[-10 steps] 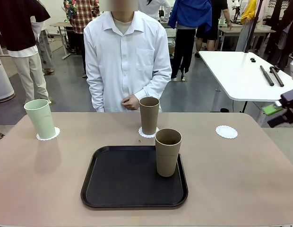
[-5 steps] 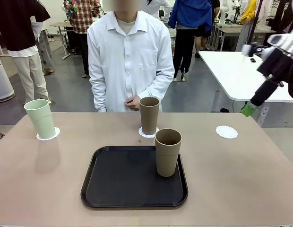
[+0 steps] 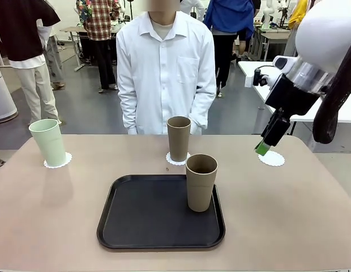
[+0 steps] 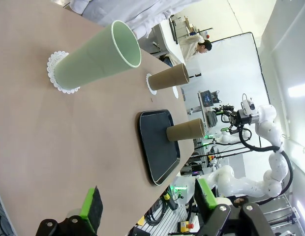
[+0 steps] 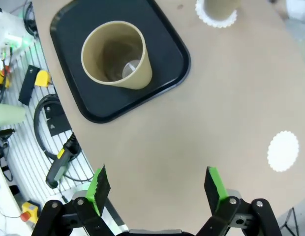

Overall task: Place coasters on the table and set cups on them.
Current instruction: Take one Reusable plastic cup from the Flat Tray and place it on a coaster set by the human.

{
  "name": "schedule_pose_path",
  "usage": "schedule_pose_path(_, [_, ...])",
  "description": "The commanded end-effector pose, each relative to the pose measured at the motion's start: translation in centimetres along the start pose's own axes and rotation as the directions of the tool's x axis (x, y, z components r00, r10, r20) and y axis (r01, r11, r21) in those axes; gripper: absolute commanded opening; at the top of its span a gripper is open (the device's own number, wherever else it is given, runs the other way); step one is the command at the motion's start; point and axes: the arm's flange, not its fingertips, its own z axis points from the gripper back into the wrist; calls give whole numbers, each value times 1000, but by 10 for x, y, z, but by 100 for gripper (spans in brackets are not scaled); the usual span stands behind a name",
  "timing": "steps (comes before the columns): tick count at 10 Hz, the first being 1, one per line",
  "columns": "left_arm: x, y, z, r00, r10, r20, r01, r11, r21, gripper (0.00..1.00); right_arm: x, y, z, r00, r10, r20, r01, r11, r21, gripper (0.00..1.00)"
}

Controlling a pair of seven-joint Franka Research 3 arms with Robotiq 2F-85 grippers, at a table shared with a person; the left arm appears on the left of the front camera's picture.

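Tan-brown cup [image 3: 201, 182] stands upright on the black tray [image 3: 141, 218], well apart from the bare doily [image 3: 274, 159]. Probably light, stiff and matte, but tall, so tippy. Grab it across the upper wall and squeeze gently. Your right gripper [image 5: 156, 186] and left gripper [image 4: 148, 202] are both spread wide and empty.

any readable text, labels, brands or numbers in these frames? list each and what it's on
None can be read.
Mint green cup, tan cup on its coaster, tan cup on the tray: plain, no print.
Black tray, bare coaster: no marks.
Screen far off in the left wrist view: lit, too small to read.
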Motion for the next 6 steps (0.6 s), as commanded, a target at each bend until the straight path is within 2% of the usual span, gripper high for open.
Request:
schedule_pose_path(1, [-2,-1,3,1000,-2,1,2,1000,-10,100,0,1,10,1000,-1,8,1,1000,-5,100])
schedule_pose_path(5, [-2,-1,3,1000,-2,1,2,1000,-10,100,0,-1,6,1000,2,16,-2,1000,-1,100])
schedule_pose_path(6, [-2,-1,3,1000,-2,1,2,1000,-10,100,-17,-13,1,956,238,174,-254,964,77,100])
